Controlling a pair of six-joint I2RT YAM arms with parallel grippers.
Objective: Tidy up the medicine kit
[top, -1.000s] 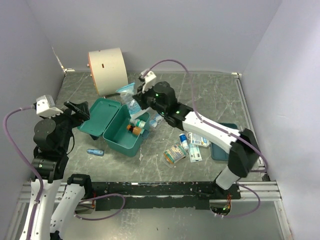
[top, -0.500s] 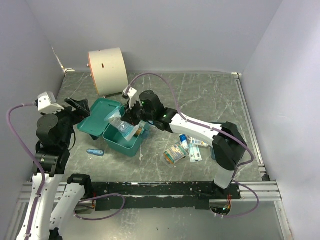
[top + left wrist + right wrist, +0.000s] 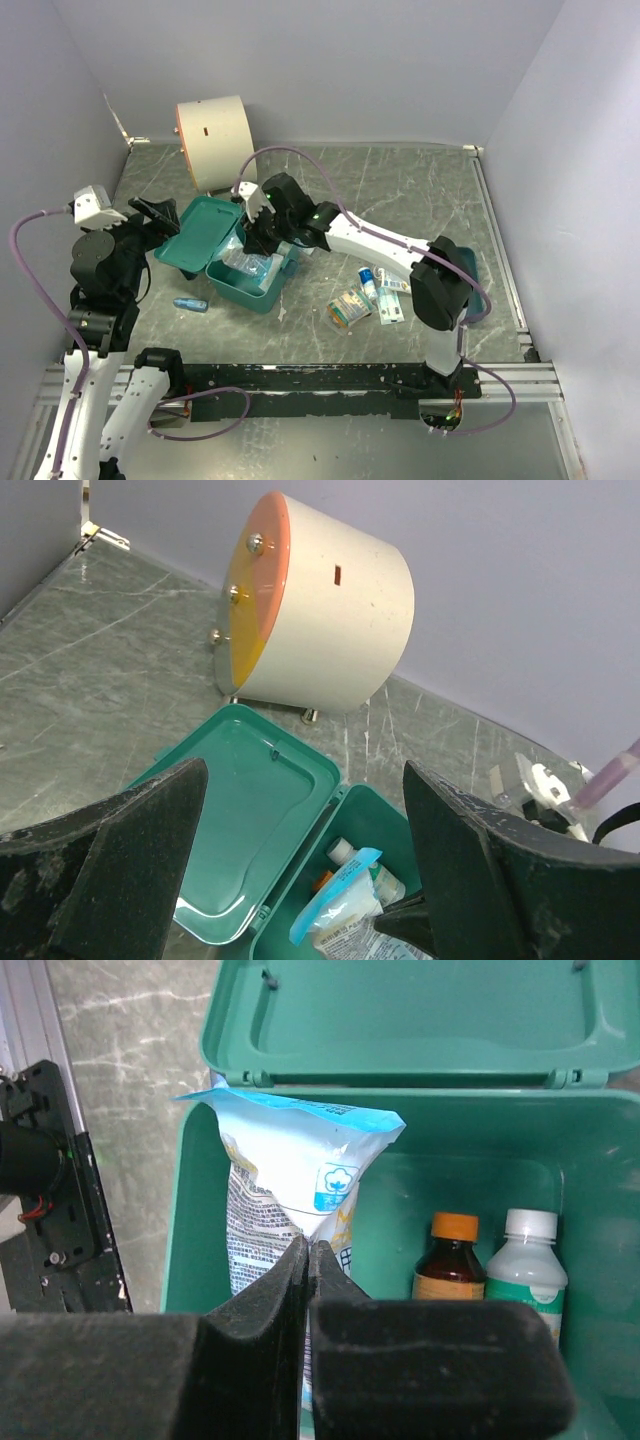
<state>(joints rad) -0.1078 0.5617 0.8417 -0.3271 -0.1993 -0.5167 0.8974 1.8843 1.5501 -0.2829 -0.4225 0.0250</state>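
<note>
A grey, marble-veined counter (image 3: 420, 190) fills the floor of a booth closed in by plain lilac walls on the back and both sides, with a black metal rail (image 3: 350, 378) along the near edge. The back right of the counter lies bare, while the things crowd the left and middle. At the back left a cream drum (image 3: 215, 140) lies on its side, its orange end face turned left, just behind the medicine kit (image 3: 240, 292). The kit sits left of centre with its lid thrown back towards the drum and its body open upwards. A blue tray (image 3: 482, 272) rests near the right edge, mostly hidden by the right arm's elbow. The left pincer (image 3: 303, 770) hangs left of the lid with its jaws spread wide, holding nothing. The right pincer (image 3: 308, 1260) reaches over the kit's body, clamped on the lower part of a blue-and-white pouch (image 3: 290, 1160) that slants across the kit's open body. Beside it, at the right of the box, lie a brown bottle (image 3: 447, 1255) with an orange cap and a white bottle (image 3: 525, 1255), touching each other. Loose packets (image 3: 348, 308) lie on the counter right of the kit, and a small blue tube (image 3: 190, 304) lies to its near left.
</note>
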